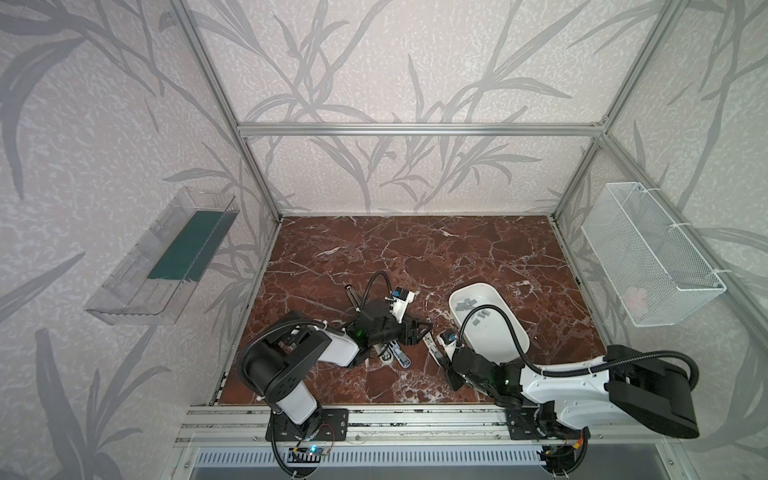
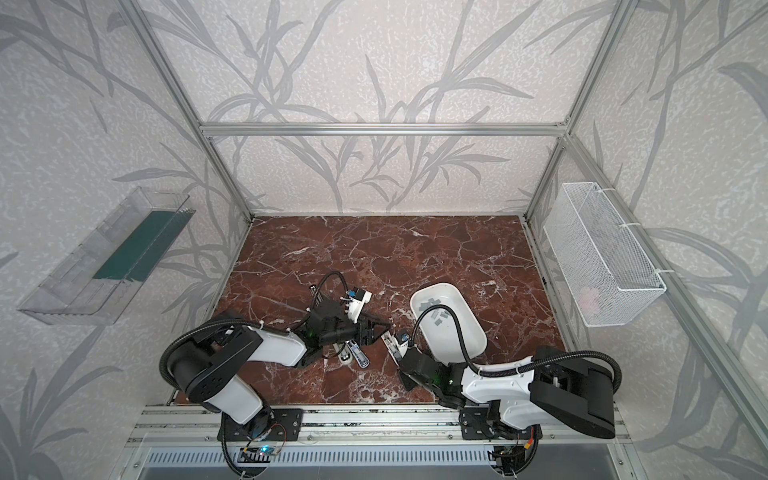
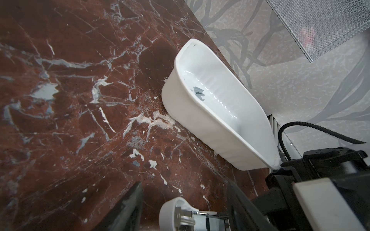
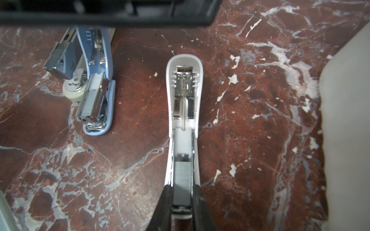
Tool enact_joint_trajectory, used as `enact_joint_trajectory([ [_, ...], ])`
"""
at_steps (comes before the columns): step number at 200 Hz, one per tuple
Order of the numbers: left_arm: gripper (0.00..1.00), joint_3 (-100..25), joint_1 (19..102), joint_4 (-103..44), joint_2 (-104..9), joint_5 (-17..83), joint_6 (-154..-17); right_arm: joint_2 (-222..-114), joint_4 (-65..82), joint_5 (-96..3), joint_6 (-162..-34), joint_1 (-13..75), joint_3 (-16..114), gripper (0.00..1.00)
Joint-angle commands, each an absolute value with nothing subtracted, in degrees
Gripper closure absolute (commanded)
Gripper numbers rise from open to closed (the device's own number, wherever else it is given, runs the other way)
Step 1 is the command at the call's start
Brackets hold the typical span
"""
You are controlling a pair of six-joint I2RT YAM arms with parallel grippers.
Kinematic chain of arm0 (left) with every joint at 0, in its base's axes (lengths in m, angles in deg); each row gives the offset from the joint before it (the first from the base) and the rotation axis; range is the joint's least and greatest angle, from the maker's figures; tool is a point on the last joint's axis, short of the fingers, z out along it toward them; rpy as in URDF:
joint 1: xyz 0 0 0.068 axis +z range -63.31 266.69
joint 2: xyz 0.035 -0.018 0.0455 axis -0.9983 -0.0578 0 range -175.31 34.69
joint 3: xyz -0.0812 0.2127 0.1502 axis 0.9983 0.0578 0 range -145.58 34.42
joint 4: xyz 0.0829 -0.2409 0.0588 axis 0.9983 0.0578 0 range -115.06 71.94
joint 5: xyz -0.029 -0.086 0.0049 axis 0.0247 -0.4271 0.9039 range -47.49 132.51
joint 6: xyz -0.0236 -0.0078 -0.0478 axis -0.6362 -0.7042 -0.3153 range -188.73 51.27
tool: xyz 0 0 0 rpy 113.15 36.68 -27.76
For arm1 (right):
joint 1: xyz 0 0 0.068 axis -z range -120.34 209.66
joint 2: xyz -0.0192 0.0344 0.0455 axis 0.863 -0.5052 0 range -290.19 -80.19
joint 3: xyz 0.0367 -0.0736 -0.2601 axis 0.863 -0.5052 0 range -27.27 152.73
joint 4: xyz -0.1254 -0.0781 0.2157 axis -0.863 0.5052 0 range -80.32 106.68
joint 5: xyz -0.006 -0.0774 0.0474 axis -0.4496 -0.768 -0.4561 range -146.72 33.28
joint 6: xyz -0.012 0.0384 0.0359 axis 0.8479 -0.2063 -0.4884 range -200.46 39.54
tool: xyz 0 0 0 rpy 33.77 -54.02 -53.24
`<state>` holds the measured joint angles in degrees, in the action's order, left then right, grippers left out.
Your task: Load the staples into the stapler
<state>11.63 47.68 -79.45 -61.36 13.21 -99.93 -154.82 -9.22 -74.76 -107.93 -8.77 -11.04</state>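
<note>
Nearest me, the right gripper (image 4: 182, 188) is down low on the table (image 1: 415, 249). Its black fingers (image 4: 167, 200) press against both sides of the white stapler (image 4: 183, 94), so I read it as clamped on the stapler's rail. The white stapler lies opened out flat, lid end pointing away from the gripper. A grey staple strip (image 4: 182, 176) sits in its channel, right between the fingers.

Just to the left, in both top views, the blue stapler (image 1: 400, 358) (image 2: 358, 354) lies partly under the left arm. In the right wrist view it is also hinged open, with a strip in its channel.

Next out, the left gripper (image 3: 185, 183) (image 1: 417, 328) hangs over the table. Its fingers are spread wide and hold nothing. The rounded end of the white stapler shows between them in the left wrist view. I cannot tell whether they touch it.

Beyond, right of centre: the white tub (image 1: 478, 284) (image 3: 190, 120), with the loose staples (image 1: 465, 306) (image 3: 198, 93) scattered on its floor. The right arm's cable crosses above it.

Farthest out: a wire basket (image 1: 652, 253) on the right wall and a clear shelf (image 1: 162, 257) on the left wall.
</note>
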Motion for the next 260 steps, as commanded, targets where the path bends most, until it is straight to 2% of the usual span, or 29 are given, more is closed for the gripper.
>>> enact_joint_trajectory([
  [1, 0.31, 12.7, 48.8, -91.7, -66.0, 11.4, -105.5, -156.2, -9.0, -78.7, -109.8, -9.5, -11.1, 0.87],
  [38, 0.31, 11.9, 49.1, -105.8, -73.8, 6.0, -111.7, -158.5, -11.0, -79.7, -111.6, -9.5, -11.0, 0.89],
  [63, 0.35, 12.2, 48.5, -105.9, -73.8, 7.3, -110.9, -160.0, -11.9, -79.9, -112.1, -9.5, -10.3, 0.9],
  [120, 0.35, 11.8, 48.4, -93.8, -67.3, 9.6, -106.4, -162.2, -10.2, -83.4, -113.9, -9.4, -7.9, 0.9],
  [223, 0.35, 8.3, 47.8, -84.8, -66.8, 8.9, -105.1, -165.5, -16.3, -84.0, -114.2, -9.3, -7.8, 0.9],
  [260, 0.42, 6.5, 45.8, -84.1, -66.6, 6.4, -103.8, -166.8, -18.3, -81.9, -114.0, -8.0, -7.3, 0.9],
])
